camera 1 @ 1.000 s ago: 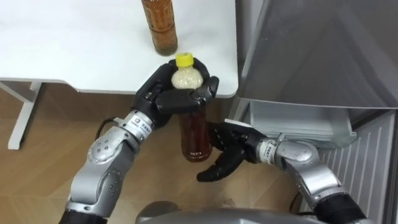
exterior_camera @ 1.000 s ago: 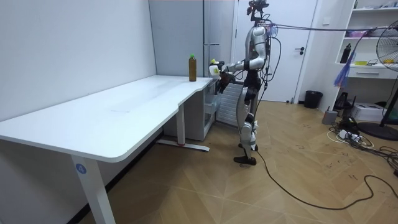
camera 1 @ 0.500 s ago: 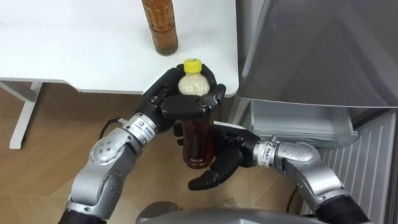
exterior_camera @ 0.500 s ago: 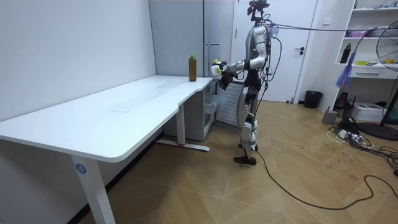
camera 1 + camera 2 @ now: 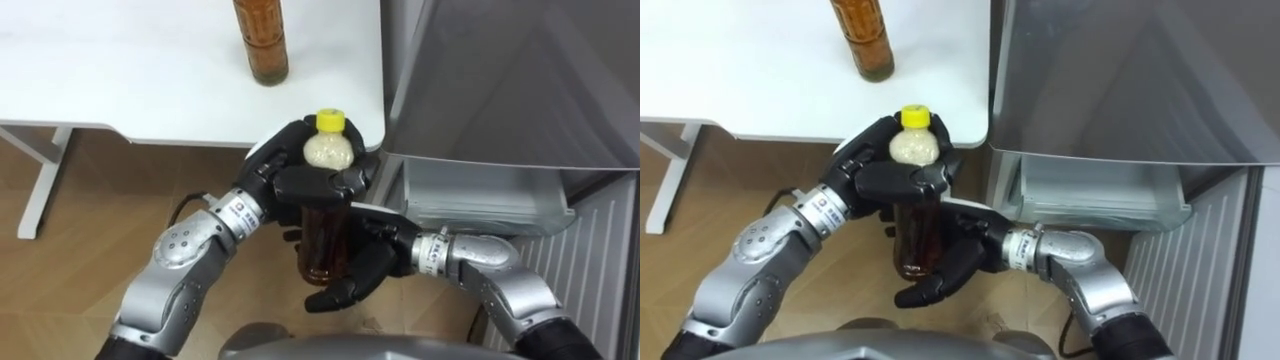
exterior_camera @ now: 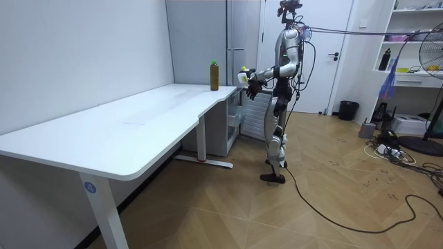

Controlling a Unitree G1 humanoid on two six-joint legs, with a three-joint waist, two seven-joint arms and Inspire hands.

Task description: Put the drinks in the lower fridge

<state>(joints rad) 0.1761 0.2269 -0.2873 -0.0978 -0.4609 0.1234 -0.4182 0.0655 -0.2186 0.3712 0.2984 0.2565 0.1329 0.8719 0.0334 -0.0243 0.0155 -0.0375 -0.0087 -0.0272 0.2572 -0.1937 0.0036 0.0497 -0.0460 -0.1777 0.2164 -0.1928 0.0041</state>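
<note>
My left hand [image 5: 298, 186] curls round the yellow-capped amber drink bottle [image 5: 322, 245], right hand [image 5: 366, 266] spread just below it; I'd cup its base before letting go.

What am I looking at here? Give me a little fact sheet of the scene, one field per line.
Held bottle: upright, brown drink, yellow cap, in the air by the table's corner
Left hand: curled round the bottle's upper part, just under the cap
Right hand: open, low beside the bottle's bottom; contact unclear
Second bottle: stands on the white table, near its edge
Fridge: grey, on the robot's right, next to the table
Robot's place: at the table's end, facing the fridge
</note>
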